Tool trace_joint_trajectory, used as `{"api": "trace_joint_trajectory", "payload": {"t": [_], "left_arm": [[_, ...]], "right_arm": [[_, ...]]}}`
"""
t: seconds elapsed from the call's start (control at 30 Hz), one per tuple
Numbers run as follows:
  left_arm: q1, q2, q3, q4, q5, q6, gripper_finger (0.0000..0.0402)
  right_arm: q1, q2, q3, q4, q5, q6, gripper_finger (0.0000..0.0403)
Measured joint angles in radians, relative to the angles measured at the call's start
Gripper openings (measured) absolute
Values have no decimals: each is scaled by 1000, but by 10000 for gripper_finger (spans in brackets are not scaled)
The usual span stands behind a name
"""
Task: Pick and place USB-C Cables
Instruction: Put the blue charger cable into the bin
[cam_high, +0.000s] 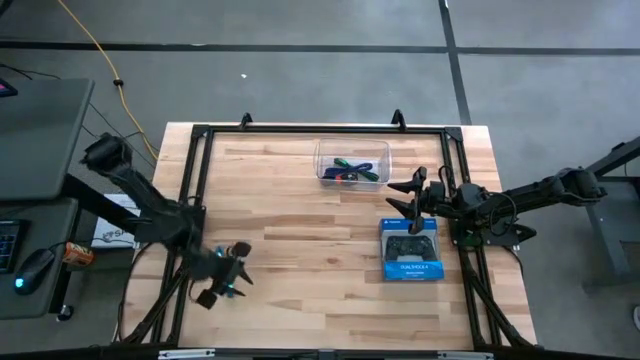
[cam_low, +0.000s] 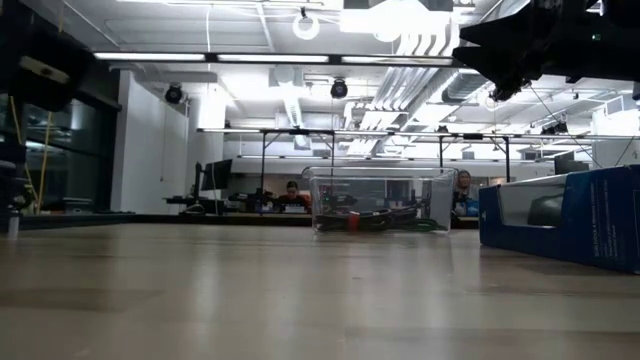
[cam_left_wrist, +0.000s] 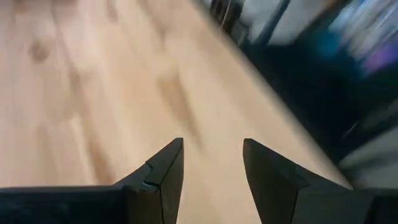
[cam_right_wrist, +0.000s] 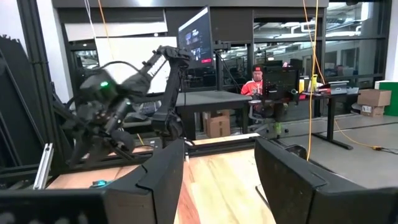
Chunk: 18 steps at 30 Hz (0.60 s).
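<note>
The USB-C cables lie in a loose heap on the floor of the clear plastic tub at the table's far middle. Dark blue, green and black strands show from above. The low view shows the cables and a red band through the tub wall. My left gripper is open and empty over bare wood near the table's near left. My right gripper is open and empty, raised high between the tub and the blue box.
A blue box picturing a black game controller lies flat at the near right, just below my right gripper. A dark metal frame runs along the table's edges. Bare wood stretches between the two arms. People sit at desks beyond the table.
</note>
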Motion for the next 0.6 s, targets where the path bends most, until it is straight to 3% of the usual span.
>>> {"api": "trace_joint_trajectory", "payload": {"t": [0.13,0.4,0.6], "left_arm": [[-107,60,85,-274,-113,18,145],[-174,112,129,-456,24,36,145],[-166,140,129,-578,-2,84,145]], "right_arm": [[0,0,0,-3,0,2,190],[0,0,0,-24,16,0,190],[0,0,0,-37,36,0,190]]}}
